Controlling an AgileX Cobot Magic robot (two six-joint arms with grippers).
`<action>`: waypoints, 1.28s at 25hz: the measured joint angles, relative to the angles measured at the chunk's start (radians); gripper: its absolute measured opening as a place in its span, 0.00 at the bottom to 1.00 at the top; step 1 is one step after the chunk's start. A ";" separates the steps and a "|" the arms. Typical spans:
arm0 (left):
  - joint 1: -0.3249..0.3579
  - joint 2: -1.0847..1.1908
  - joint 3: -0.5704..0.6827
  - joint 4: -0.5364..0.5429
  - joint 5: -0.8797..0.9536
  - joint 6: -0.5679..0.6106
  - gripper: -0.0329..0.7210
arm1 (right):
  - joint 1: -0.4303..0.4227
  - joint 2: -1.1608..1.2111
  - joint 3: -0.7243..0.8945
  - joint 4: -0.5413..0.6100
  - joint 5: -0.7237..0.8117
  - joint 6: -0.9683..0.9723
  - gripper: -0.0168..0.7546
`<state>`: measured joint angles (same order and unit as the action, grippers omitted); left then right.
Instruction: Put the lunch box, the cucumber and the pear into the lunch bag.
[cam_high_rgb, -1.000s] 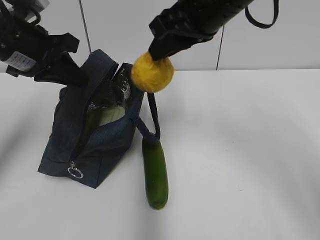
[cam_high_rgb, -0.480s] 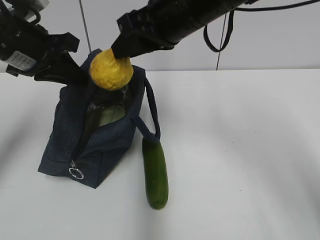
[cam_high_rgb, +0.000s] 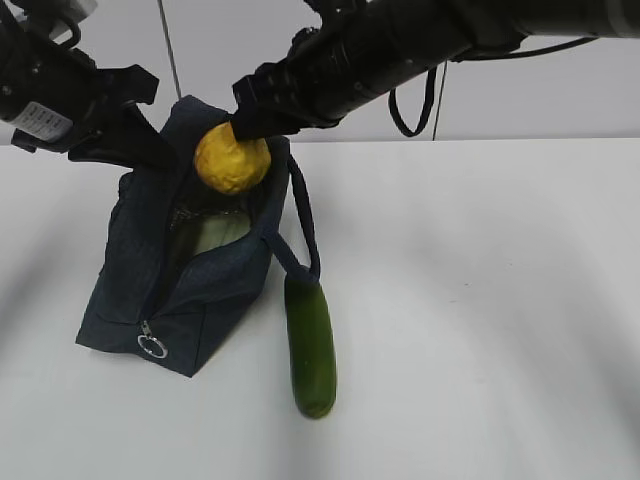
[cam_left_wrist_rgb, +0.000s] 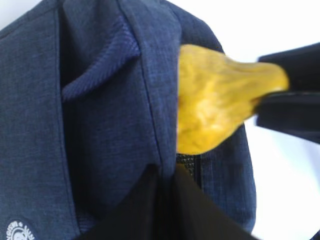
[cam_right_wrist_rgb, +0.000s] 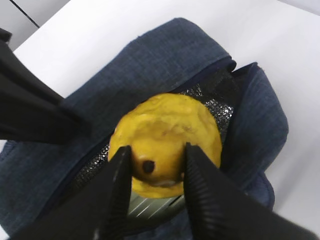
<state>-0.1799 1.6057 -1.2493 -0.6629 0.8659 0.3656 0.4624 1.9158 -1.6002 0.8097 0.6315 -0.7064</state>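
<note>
The lunch bag (cam_high_rgb: 190, 270), dark navy fabric, stands on the table with its top zipper open, showing silver foil lining; a metal ring pull hangs at its near end and its loop handle droops off the right side. Inside it shows the pale green lid of the lunch box (cam_high_rgb: 215, 235). The lumpy yellow pear (cam_high_rgb: 232, 158) is held up just over the bag's open mouth. The dark green cucumber (cam_high_rgb: 310, 345) lies flat beside the bag's right side, its far end touching the handle.

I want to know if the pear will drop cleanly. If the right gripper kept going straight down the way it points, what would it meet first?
Probably the bag's open mouth: the right gripper holds the pear right above it. Inside, the pale lunch box lid looks first, though depth is unclear.
</note>
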 joint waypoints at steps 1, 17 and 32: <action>0.000 0.000 0.000 0.000 0.002 0.000 0.05 | 0.000 0.012 0.000 0.000 -0.002 -0.003 0.37; 0.000 0.000 0.000 0.001 0.015 0.000 0.04 | 0.000 -0.034 -0.002 -0.023 -0.043 -0.026 0.65; 0.000 0.000 0.000 0.011 0.016 0.000 0.04 | -0.003 -0.144 0.007 -0.542 0.287 0.478 0.65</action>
<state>-0.1799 1.6057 -1.2493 -0.6518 0.8816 0.3656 0.4591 1.7720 -1.5936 0.2674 0.9187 -0.2282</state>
